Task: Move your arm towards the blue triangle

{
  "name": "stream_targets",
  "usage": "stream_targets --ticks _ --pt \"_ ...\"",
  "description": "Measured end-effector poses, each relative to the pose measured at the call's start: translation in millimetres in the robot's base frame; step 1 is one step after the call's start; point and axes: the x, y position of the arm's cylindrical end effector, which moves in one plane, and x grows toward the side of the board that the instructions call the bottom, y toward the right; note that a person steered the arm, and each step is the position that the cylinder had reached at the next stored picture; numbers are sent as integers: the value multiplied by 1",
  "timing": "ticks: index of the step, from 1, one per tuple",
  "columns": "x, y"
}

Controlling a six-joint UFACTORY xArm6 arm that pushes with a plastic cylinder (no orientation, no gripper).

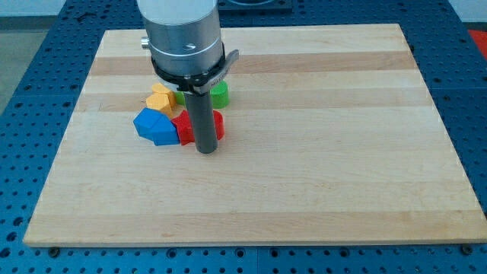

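The blue triangle block [154, 126] lies on the wooden board [304, 175] at the view's left of centre. A red block [188, 128] sits right next to it on its right side, touching it. My tip [206, 151] rests on the board at the lower right edge of the red block, a short way to the right of the blue triangle. The dark rod rises from the tip and hides part of the red block.
A yellow block [160, 99] sits just above the blue triangle. A green block [218, 93] shows above the red block, partly hidden by the rod and the arm's grey body [183, 38]. The blue perforated table [30, 114] surrounds the board.
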Motion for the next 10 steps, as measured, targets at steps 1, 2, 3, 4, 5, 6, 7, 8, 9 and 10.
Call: stream_targets --ticks 1,2,3,4,5,6,7,8,9,10 --pt "0 6" --pt "2 30" --pt "10 40" --pt "11 27" --pt "17 -16" --pt "18 -51" --pt "18 -82" --pt "12 -87" --pt "-3 -87" --pt "-4 -87"
